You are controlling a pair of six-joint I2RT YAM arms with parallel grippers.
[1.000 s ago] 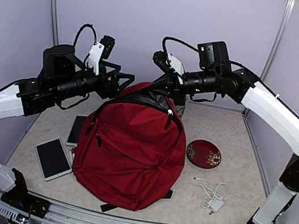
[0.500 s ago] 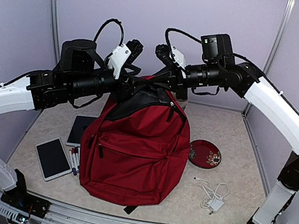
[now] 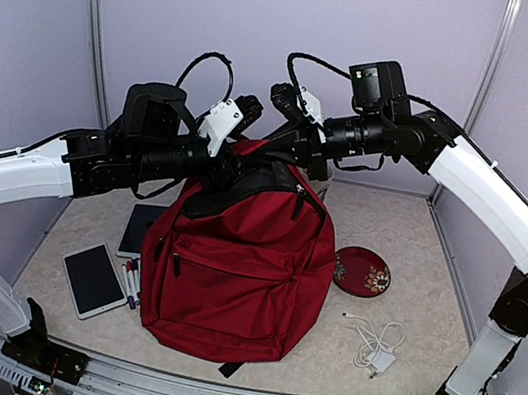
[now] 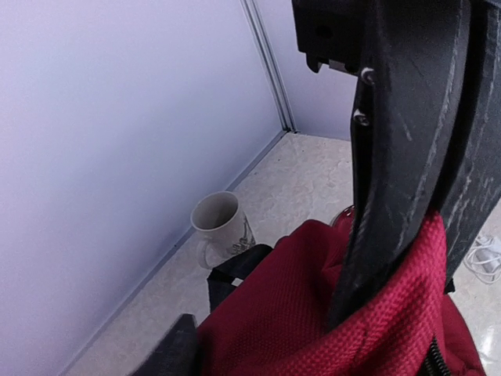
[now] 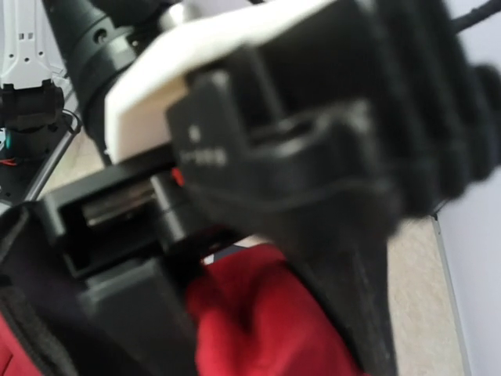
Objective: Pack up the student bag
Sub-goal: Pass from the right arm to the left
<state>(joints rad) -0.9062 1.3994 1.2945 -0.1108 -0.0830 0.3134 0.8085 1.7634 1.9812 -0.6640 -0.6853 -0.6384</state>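
Top external view: the student bag (image 3: 233, 263), dark red with black zippers, stands upright in the middle of the counter (image 3: 432, 286), its front pocket facing the arm bases. Both arms reach in over its top. The left end effector (image 3: 253, 125) meets the upper edge of the bag from the left, and the right end effector (image 3: 279, 141) meets it from the right, the two nearly touching above the black lining.

Left wrist view: a fold of the bag's red fabric (image 4: 297, 313) is bunched between the dark fingers (image 4: 391, 180), so this end effector is closing on the bag's top edge. A pale mug (image 4: 219, 227) stands near the back wall beyond the bag.

Right wrist view: the picture is blurred. The right end effector is clenched tight, with red fabric (image 5: 258, 321) just beneath it; whether any cloth is pinched cannot be told.

Left of the bag lie a white tablet (image 3: 94, 279), a dark notebook (image 3: 137, 227) and some markers (image 3: 131, 282) just beside the bag's side. To its right sit a red patterned plate (image 3: 360, 271) and, nearer the front edge, a white charger with its cable (image 3: 376, 346).
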